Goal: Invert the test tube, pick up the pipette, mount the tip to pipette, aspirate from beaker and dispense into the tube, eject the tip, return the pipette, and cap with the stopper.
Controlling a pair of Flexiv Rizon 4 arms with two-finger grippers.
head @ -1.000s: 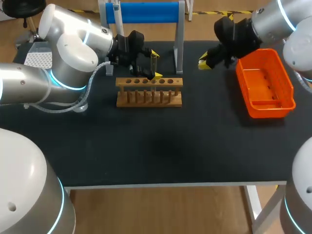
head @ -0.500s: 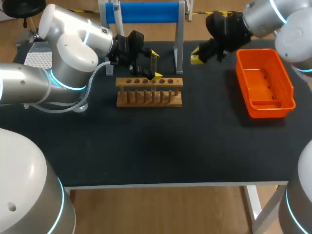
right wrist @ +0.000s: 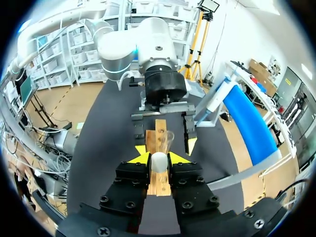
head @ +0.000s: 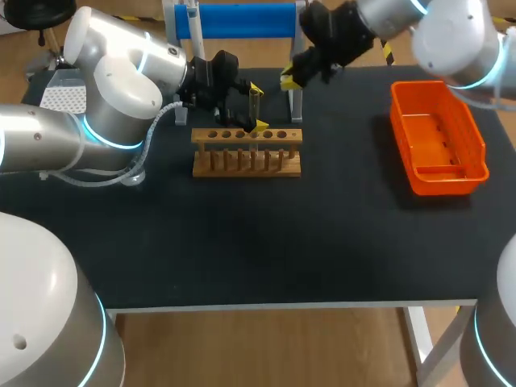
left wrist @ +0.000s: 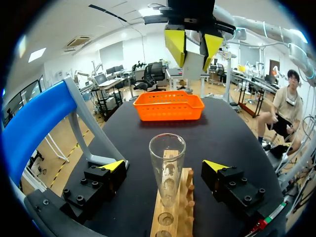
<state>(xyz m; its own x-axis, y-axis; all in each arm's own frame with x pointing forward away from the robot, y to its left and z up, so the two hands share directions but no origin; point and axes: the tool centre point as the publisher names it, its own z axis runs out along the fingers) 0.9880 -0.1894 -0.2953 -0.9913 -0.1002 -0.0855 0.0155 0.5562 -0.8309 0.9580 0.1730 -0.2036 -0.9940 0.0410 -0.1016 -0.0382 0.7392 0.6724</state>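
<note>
A clear test tube (left wrist: 167, 168) stands upright, mouth up, in the wooden rack (head: 246, 153). My left gripper (head: 256, 106) is open around it, one yellow tip on each side and neither touching the glass. My right gripper (head: 292, 78) hangs behind the rack's right end, near the metal post of the blue stand. It is shut on a small white stopper (right wrist: 159, 161). In the right wrist view the tube (right wrist: 166, 139) and rack (right wrist: 159, 180) lie just ahead of the stopper. From the left wrist view my right gripper (left wrist: 193, 45) hovers ahead of the tube and higher.
An orange basket (head: 439, 139) sits at the table's right side. The blue-barred stand (head: 234, 20) rises at the back behind the rack, its right post (head: 296, 89) beside my right gripper. A white perforated block (head: 63, 97) lies at the far left.
My right arm has swung left with the stopper, from beside the orange basket to behind the rack's right end. The left arm and the tube have not moved.
</note>
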